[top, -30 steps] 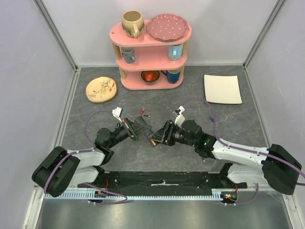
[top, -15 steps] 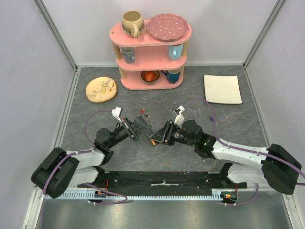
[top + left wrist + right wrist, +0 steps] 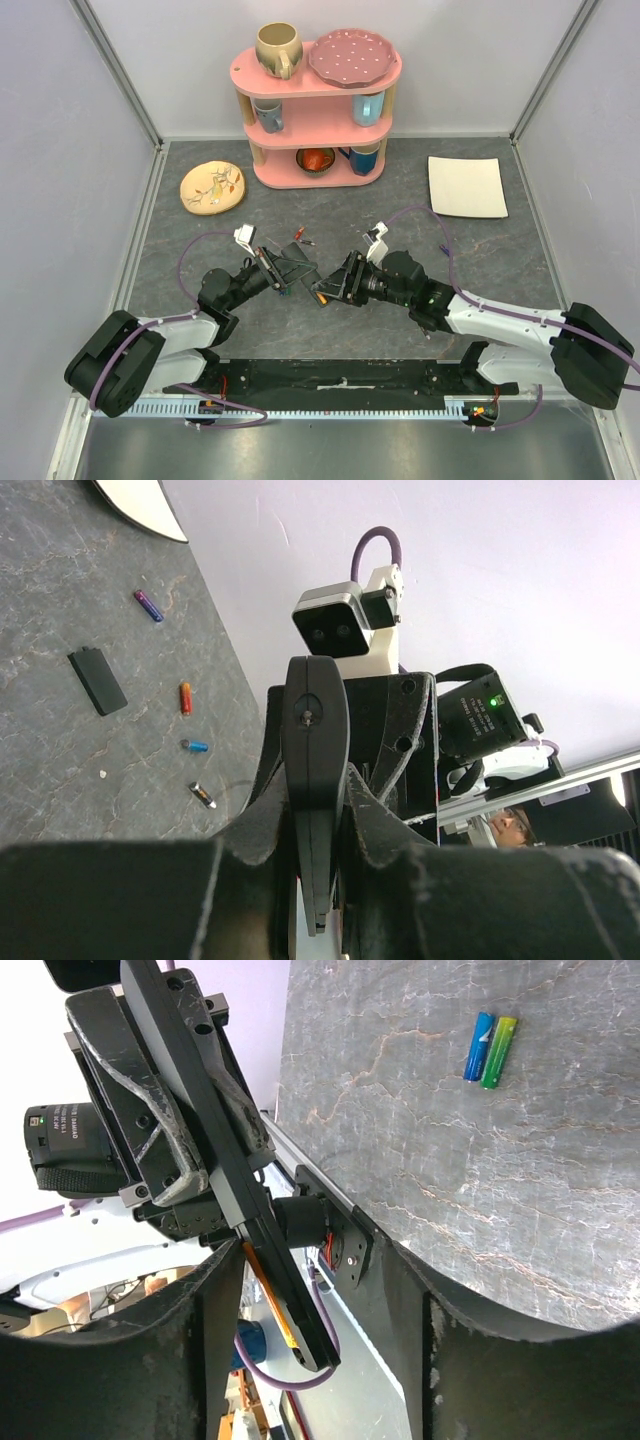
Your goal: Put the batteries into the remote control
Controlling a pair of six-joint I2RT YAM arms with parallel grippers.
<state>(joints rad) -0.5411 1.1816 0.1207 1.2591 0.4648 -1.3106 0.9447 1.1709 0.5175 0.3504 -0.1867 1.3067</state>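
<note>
My left gripper [image 3: 318, 880] is shut on the remote control [image 3: 315, 770], a slim black bar held edge-on above the table. In the right wrist view the remote control [image 3: 215, 1150] runs between the wide-apart fingers of my right gripper [image 3: 320, 1360], close to the left finger. An orange battery [image 3: 268, 1295] lies along the remote's slot face. From above, the left gripper [image 3: 287, 268] and right gripper [image 3: 328, 286] meet nose to nose at the table's middle. Loose batteries lie on the table: purple [image 3: 148, 606], orange [image 3: 185, 697], blue [image 3: 195, 746], grey [image 3: 204, 796], and a blue and green pair [image 3: 489, 1050].
A small black cover plate [image 3: 98, 680] lies flat near the loose batteries. At the back stands a pink shelf [image 3: 318, 75] with mugs and a plate. A round patterned plate [image 3: 212, 186] is at back left, a white square plate [image 3: 466, 186] at back right.
The right gripper has opened slightly wider at the remote's end. The left arm and the remote have stayed still.
</note>
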